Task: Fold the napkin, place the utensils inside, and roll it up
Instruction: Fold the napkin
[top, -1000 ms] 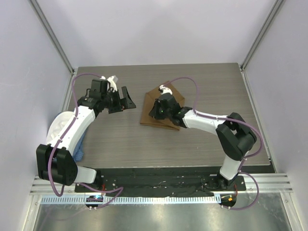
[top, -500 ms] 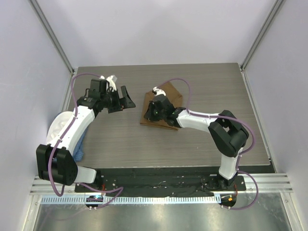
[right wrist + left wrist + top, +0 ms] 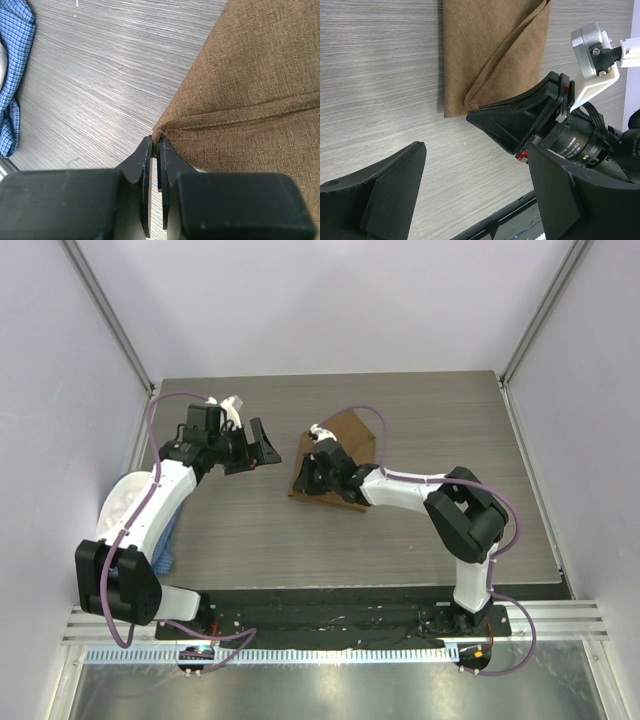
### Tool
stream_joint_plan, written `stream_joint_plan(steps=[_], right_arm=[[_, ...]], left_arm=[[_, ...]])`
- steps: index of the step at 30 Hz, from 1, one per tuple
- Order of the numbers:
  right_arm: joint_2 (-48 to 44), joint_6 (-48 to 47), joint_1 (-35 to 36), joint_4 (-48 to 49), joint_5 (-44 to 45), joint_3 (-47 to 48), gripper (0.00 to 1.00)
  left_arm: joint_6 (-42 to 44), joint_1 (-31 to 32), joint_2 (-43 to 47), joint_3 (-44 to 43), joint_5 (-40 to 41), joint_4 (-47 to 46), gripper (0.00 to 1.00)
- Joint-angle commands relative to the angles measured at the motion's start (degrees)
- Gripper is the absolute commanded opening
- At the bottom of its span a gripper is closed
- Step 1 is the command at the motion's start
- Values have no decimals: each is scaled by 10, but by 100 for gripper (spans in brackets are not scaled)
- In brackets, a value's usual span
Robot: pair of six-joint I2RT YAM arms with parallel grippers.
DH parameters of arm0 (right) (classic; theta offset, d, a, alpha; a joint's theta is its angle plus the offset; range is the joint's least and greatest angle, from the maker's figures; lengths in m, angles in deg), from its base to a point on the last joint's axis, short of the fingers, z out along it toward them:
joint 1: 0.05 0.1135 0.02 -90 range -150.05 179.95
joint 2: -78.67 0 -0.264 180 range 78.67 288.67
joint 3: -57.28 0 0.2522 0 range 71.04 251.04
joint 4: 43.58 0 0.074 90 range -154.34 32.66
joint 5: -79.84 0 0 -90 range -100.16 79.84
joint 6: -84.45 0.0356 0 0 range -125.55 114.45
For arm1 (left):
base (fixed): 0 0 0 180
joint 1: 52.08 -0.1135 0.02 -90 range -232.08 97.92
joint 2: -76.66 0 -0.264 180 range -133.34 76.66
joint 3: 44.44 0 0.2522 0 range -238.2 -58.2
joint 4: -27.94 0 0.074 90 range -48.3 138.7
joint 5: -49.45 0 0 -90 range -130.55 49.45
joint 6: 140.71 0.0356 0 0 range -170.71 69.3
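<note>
A blue checked cloth [image 3: 165, 545] is seen well to the left of the napkin [image 3: 357, 430], at the left edge of the wooden table [image 3: 250, 530], partly covered by the left arm. The left gripper [image 3: 260, 450] is held to the left of the napkin, clear of it. Its jaws are spread wide and nothing is held between them. In the left wrist view bare table and the right gripper's fingertips are framed between its fingers [image 3: 395, 190], with the napkin [image 3: 480, 45] lying beyond them.

The tan-brown napkin is spread on the table in a folded state. One layer is laid diagonally over another, so that a slanted fold line is seen running to a point on its near-left edge. At that point the right gripper [image 3: 302, 480] is brought down. Its jaws are closed to a narrow slit, and the folded corner of the napkin [image 3: 250, 75] is pinched between the fingertips [image 3: 142, 155]. From the left wrist, the right gripper [image 3: 470, 116] is seen with its tip touching the cloth just beside the corner.
</note>
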Motion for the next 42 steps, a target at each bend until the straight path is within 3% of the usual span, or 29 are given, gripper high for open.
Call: stream_joint_plan(steps=[1, 3, 4, 8, 11, 17, 20, 22, 30, 42], right_arm=[[8, -7, 5, 20, -9, 31, 1], [8, -9, 5, 19, -14, 34, 8], [8, -11, 5, 19, -16, 35, 22], [-9, -26, 5, 13, -13, 43, 49], [-38, -53, 5, 2, 0, 47, 58], [-121, -86, -8, -33, 56, 28, 59], [-140, -86, -25, -35, 58, -4, 57], [-141, -87, -39, -35, 34, -18, 54], [-109, -68, -57, -34, 26, -63, 36], [-66, -48, -76, -32, 27, -82, 30]], left_arm=[[-3, -4, 14, 1, -13, -18, 87], [-3, -5, 13, 1, -12, -17, 88], [-3, -5, 13, 1, -12, -17, 88], [-2, -5, 8, 1, 1, -16, 88], [-3, -8, 2, 1, 14, -18, 88], [-58, -8, -4, 10, 14, -45, 88], [-102, -5, 6, 60, 16, -111, 88], [-138, -1, 4, 103, 19, -169, 87], [-154, 24, -72, 137, 8, -238, 82], [-184, 34, -164, 156, -16, -336, 65]])
